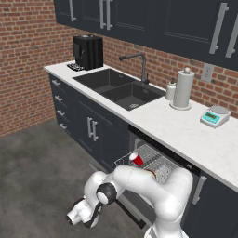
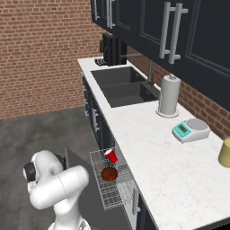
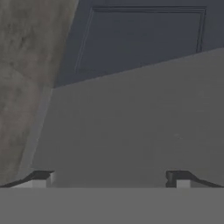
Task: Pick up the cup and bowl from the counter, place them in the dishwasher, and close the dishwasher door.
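The dishwasher door (image 3: 131,127) lies dropped open, its flat inner face stretching forward just beyond the pincer (image 3: 109,178), whose fingertips (image 3: 41,177) stand spread and empty. Behind and above it, the drawn-out rack (image 2: 112,188) already carries the bowl (image 2: 109,174) mid-rack and the cup (image 2: 111,156) near its sink-side edge.

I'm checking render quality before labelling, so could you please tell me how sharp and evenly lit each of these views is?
Left base view: soft, even light, no glare, the cup readable in the dishwasher rack. Right base view: similarly flat, the bowl clear, the counter faintly mottled. Hand view: blurry, low contrast, the dishwasher door a featureless grey slab above the gripper.
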